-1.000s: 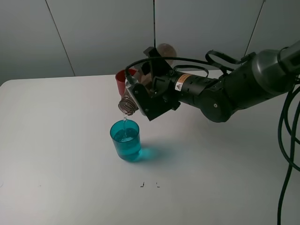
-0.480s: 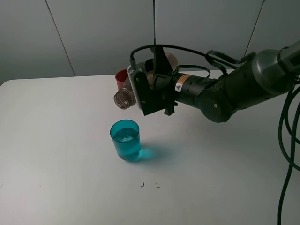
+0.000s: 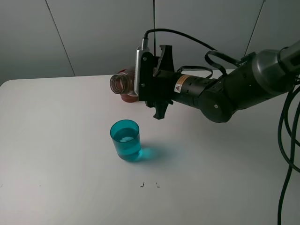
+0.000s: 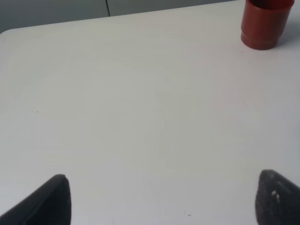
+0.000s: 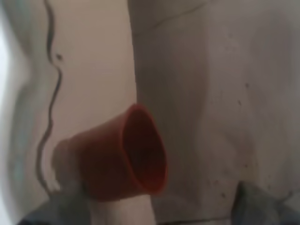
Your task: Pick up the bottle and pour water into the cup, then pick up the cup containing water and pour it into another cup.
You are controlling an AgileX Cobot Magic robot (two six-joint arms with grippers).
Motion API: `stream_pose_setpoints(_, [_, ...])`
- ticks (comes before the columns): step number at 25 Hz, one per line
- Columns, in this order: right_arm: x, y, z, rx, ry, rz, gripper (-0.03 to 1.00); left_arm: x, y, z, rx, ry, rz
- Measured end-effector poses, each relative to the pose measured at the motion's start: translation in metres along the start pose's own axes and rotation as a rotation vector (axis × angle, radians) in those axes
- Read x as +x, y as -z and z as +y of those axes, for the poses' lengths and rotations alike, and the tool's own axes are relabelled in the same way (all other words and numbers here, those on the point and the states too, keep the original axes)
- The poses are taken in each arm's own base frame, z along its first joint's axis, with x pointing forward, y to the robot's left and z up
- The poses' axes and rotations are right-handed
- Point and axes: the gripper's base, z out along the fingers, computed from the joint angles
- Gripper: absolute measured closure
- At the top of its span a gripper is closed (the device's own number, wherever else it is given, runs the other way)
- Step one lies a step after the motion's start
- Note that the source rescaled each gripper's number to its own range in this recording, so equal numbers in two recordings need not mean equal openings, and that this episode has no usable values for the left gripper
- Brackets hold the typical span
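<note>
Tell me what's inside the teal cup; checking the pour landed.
Water, a pale patch on its surface, sits in the teal cup; the tinted wall obscures its depth.

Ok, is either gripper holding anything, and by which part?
The right gripper holds the bottle by its body, just behind the neck; its open mouth sticks out sideways. The left gripper is open and holds nothing.

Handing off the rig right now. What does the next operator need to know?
Left gripper: open, empty, over the table.
Right gripper: shut on the bottle, held about level, mouth clear of the teal cup.
Teal cup upright, holds water; red cup upright at the back.
Done: first pour. Left: set bottle down, pour teal cup into red cup.
</note>
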Motion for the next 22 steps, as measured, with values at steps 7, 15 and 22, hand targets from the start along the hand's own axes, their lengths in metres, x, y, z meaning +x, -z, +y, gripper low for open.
stream_pose_setpoints(7, [0.02,0.001,-0.01,0.04,-0.433,0.045,0.92,0.0,0.0,0.0,0.0,0.0,0.0])
stream_pose_setpoints(15, [0.063,0.008,-0.031,0.145,-0.995,0.084,0.92,0.0,0.0,0.0,0.0,0.0,0.0])
stream_pose_setpoints(22, [0.106,0.021,-0.048,0.218,-1.228,0.11,0.92,0.0,0.0,0.0,0.0,0.0,0.0])
